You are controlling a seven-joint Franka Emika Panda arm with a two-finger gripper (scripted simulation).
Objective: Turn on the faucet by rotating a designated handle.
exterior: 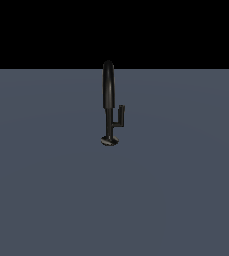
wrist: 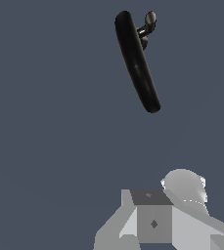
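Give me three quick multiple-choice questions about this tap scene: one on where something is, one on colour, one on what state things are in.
1. On which side of the stem does the handle branch in the exterior view?
A. its left
B. its right
C. behind

2. What colour is the faucet?
A. chrome
B. white
C. black

3. Is the robot touching the faucet?
A. no, it is apart
B. gripping the handle
C. pressing the spout

Answers: 1 B, the handle juts toward the exterior view's right. 2 C, the faucet is glossy black. 3 A, the wrist view shows open floor between the robot and the faucet; the fingers are visible at the bottom.
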